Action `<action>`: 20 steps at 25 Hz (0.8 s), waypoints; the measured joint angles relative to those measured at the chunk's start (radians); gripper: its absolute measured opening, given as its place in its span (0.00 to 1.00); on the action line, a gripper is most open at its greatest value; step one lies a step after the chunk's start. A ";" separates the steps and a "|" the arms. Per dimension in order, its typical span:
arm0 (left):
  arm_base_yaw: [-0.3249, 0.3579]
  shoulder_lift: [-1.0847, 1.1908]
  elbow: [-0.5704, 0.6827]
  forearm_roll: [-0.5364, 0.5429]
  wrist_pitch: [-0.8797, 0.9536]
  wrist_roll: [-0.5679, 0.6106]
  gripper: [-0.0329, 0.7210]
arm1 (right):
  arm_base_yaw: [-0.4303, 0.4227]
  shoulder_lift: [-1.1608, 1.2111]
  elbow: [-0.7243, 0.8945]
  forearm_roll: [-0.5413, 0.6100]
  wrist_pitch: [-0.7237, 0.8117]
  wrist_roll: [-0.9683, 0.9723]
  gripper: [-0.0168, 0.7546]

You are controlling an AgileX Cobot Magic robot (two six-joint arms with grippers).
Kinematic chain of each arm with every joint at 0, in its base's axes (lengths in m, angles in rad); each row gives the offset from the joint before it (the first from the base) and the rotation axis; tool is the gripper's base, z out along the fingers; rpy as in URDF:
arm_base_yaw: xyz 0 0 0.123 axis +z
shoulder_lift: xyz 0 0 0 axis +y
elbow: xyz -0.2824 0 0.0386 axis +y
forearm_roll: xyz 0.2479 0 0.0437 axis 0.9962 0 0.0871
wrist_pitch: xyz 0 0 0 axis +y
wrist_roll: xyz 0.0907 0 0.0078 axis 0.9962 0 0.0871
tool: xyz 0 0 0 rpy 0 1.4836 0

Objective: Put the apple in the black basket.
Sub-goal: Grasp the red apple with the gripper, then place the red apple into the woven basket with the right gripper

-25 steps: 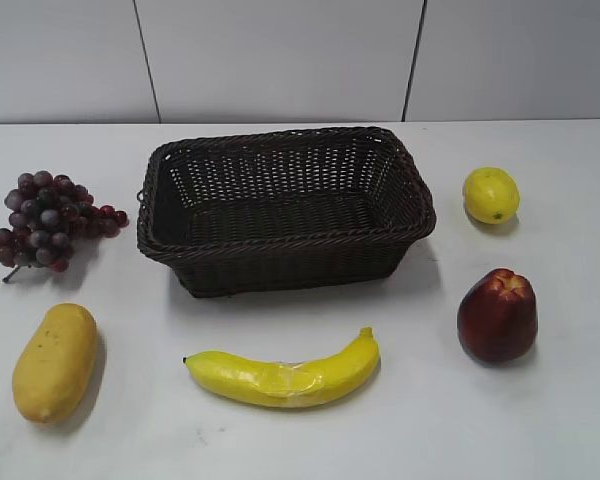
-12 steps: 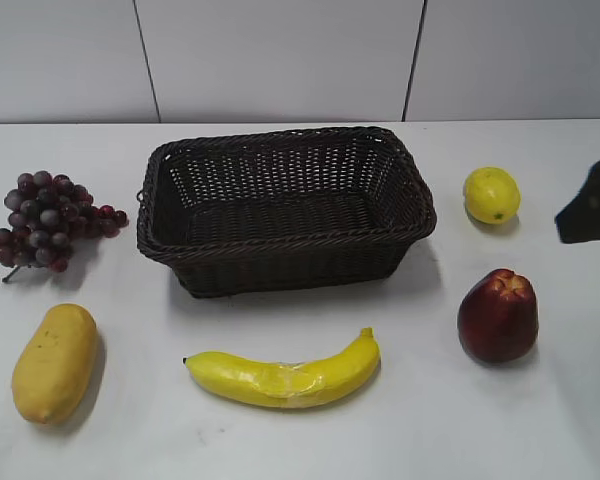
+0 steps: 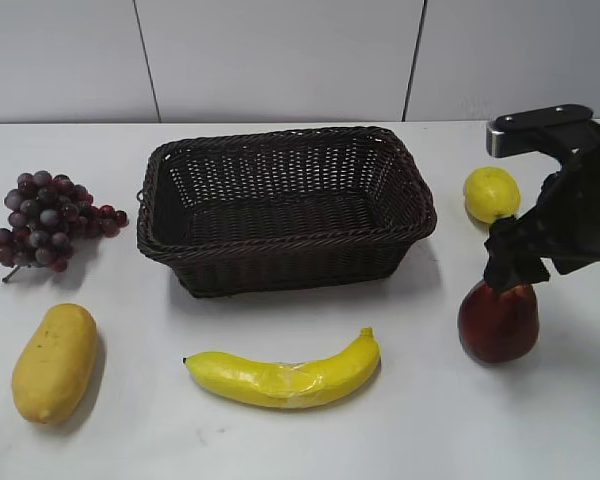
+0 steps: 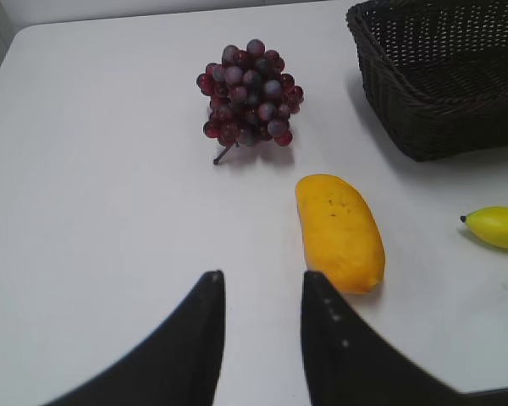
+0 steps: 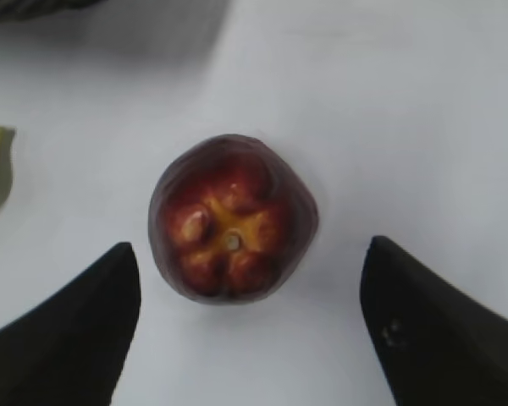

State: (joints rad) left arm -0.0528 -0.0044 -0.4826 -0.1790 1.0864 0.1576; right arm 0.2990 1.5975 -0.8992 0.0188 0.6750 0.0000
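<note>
The dark red apple [image 3: 497,322] stands upright on the white table at the right; the right wrist view shows its dimpled top [image 5: 233,228] from above. My right gripper [image 3: 508,262] hangs just above it, open and empty, its fingers [image 5: 250,254] wide apart with the apple a little ahead of the tips. The black basket [image 3: 285,208] sits empty in the middle, left of the apple; its corner shows in the left wrist view [image 4: 444,76]. My left gripper [image 4: 262,283] is open and empty over bare table, out of the exterior view.
A lemon [image 3: 491,194] lies behind the apple. A banana [image 3: 285,375] lies in front of the basket. A mango [image 3: 54,360] is at front left, and grapes [image 3: 45,220] lie left of the basket. The mango [image 4: 339,230] and grapes [image 4: 250,93] lie ahead of my left gripper.
My right arm has come in from the right edge and now hangs over the apple, hiding its top in the exterior view. The fruits and basket have not moved.
</note>
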 joint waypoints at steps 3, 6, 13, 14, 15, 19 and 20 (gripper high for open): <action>0.000 0.000 0.000 0.000 0.000 0.000 0.36 | 0.000 0.054 0.000 0.008 -0.025 0.000 0.81; 0.000 0.000 0.000 0.000 0.000 0.000 0.36 | 0.000 0.106 0.000 0.021 -0.055 0.000 0.81; 0.000 0.000 0.000 -0.001 0.000 0.000 0.36 | 0.000 0.154 -0.016 0.030 -0.075 0.000 0.77; 0.000 0.000 0.000 -0.001 0.000 0.000 0.36 | 0.000 0.154 -0.016 0.030 -0.072 0.000 0.77; 0.000 0.000 0.000 -0.001 0.000 0.000 0.36 | 0.000 0.154 -0.016 0.030 -0.066 0.000 0.77; 0.000 0.000 0.000 -0.001 0.000 0.000 0.36 | 0.001 0.135 -0.032 0.030 -0.003 -0.011 0.77; 0.000 0.000 0.000 -0.001 0.000 0.000 0.36 | 0.001 0.122 -0.042 0.030 0.018 -0.014 0.76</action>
State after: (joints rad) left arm -0.0528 -0.0044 -0.4826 -0.1800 1.0864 0.1576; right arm 0.3002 1.7200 -0.9410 0.0491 0.6935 -0.0142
